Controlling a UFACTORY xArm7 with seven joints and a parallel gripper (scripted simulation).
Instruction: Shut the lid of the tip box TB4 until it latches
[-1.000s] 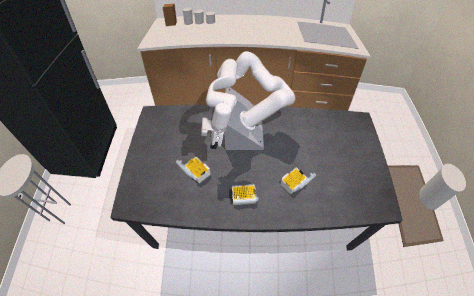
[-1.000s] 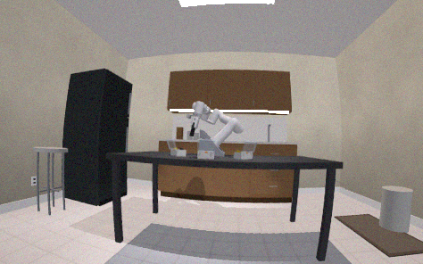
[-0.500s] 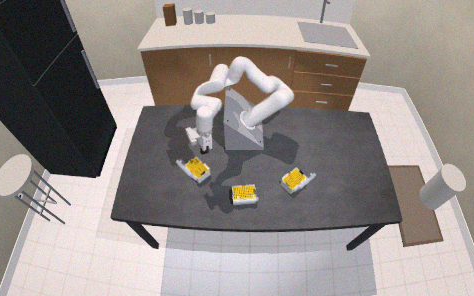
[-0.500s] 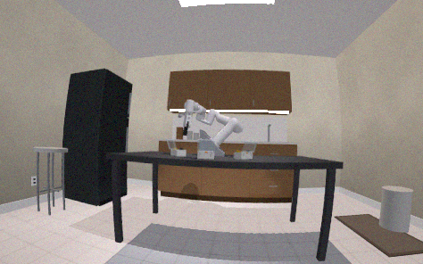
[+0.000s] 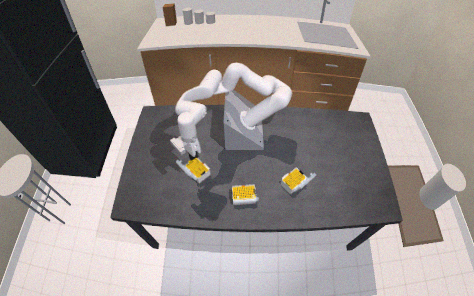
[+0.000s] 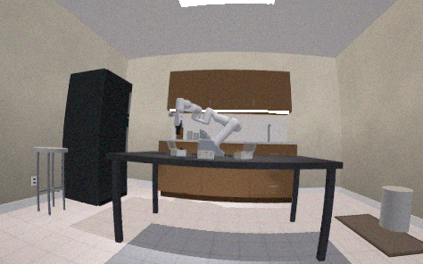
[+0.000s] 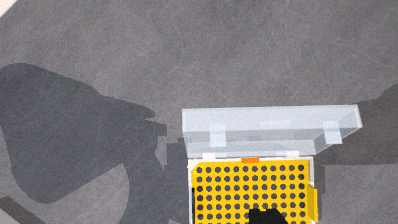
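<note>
Tip box TB4 [image 5: 197, 169] [image 6: 178, 152] is the left one of three on the dark table [image 5: 324, 140]. In the wrist view its yellow tip rack [image 7: 235, 190] shows at the bottom edge, and its clear lid [image 7: 270, 127] stands open behind it. Its label is out of view. My gripper [image 5: 192, 150] [image 6: 178, 132] [image 7: 265, 218] is shut and empty. It hangs above the box, over the rack's front half. The middle box [image 5: 244, 193] [image 6: 205, 154] and the right box [image 5: 297, 179] [image 6: 244, 155] stand flat, both lids open.
The arm's grey pedestal [image 5: 242, 131] stands at the table's back middle. A black fridge [image 5: 34, 85], a stool [image 5: 16, 177], a kitchen counter [image 5: 254, 35] and a white bin [image 5: 441, 186] stand around the table.
</note>
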